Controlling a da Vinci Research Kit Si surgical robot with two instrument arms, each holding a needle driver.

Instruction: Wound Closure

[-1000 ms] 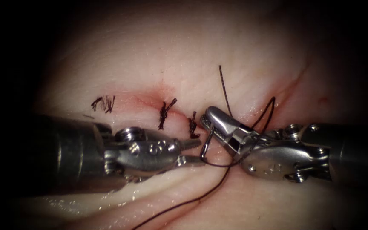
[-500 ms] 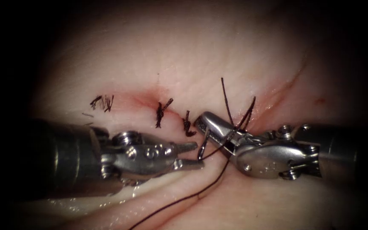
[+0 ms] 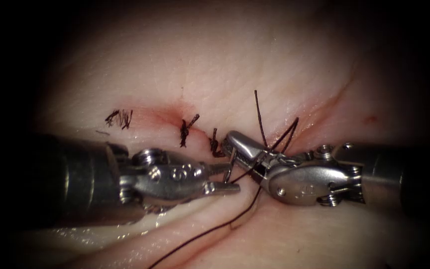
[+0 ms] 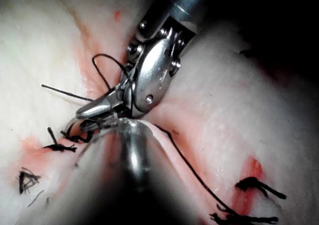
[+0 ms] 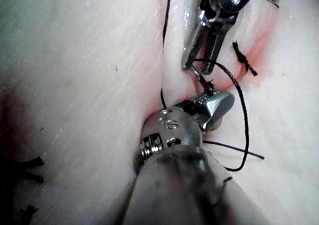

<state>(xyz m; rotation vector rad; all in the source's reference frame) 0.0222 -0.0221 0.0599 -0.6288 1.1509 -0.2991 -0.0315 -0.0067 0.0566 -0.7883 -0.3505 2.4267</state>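
**Step in hand: needle transfer, right to left.**

- The right end effector [image 3: 231,143] is clenched on the needle [image 3: 229,172], gripping near the upper end of its curve. The rest of the curve hangs down toward the near edge of the tissue [image 3: 200,65].
- The left end effector [image 3: 226,178] is released. Its jaws stand apart, one on each side of the needle's lower part, and grasp nothing.
- Over the last second the right end effector has carried the needle leftward, into the gap of the left jaws.
- The needle lies just right of the nearest stitch [image 3: 214,145], on the line of the cut [image 3: 324,104]. It appears to be clear of the tissue; its tip is hidden behind the right jaws, so this is not certain.
- In the right wrist view, the needle [image 5: 202,80] bridges the two tools from the right end effector [image 5: 212,103] to the open left end effector [image 5: 199,65].
- The thread [image 3: 210,231] trails from beneath the tools toward the near edge of the tissue. More thread loops over the right tool's wrist.

**Requirement for the next move (judgement):**

- The left jaws should close squarely on the needle body, not on the tip.
- The right grip should hold until the left grip is firm.
- The looped thread should stay out of both jaws.
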